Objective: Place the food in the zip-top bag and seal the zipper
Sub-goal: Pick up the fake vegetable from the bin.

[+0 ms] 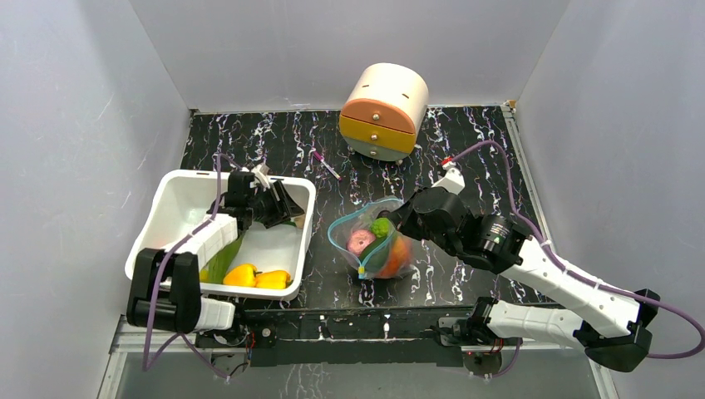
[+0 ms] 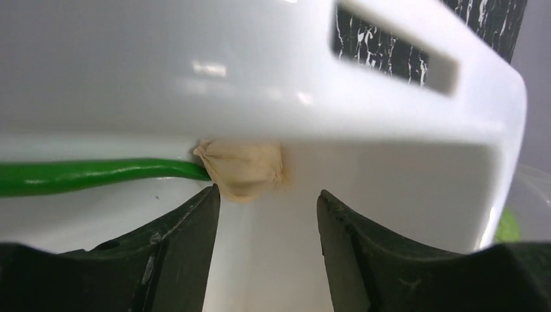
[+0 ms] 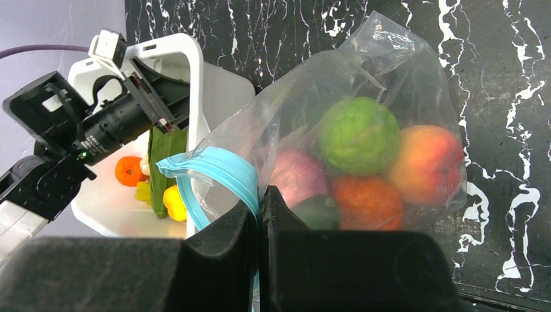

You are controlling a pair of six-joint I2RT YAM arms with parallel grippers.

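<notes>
The clear zip-top bag (image 1: 374, 247) lies mid-table with its blue-green zipper (image 1: 349, 223) open; a small yellow piece (image 1: 362, 272) sits on the strip. Inside the bag are a green fruit (image 3: 359, 135), a red-orange fruit (image 3: 425, 164), an orange one (image 3: 367, 201) and a pink-purple one (image 3: 295, 175). My right gripper (image 3: 260, 195) is shut on the bag's rim strip (image 3: 224, 170). My left gripper (image 2: 266, 195) is open inside the white tub (image 1: 179, 187), close to a beige bulb (image 2: 240, 170) with a green stalk (image 2: 97, 174). Two yellow peppers (image 1: 253, 277) and a green leaf (image 1: 223, 258) lie in the tub.
A round cream and orange drawer box (image 1: 384, 110) stands at the back. A pink pen (image 1: 326, 164) lies on the black marble table (image 1: 465, 158) in front of it. A small orange fruit (image 3: 128, 170) lies in the tub. Grey walls close in on both sides.
</notes>
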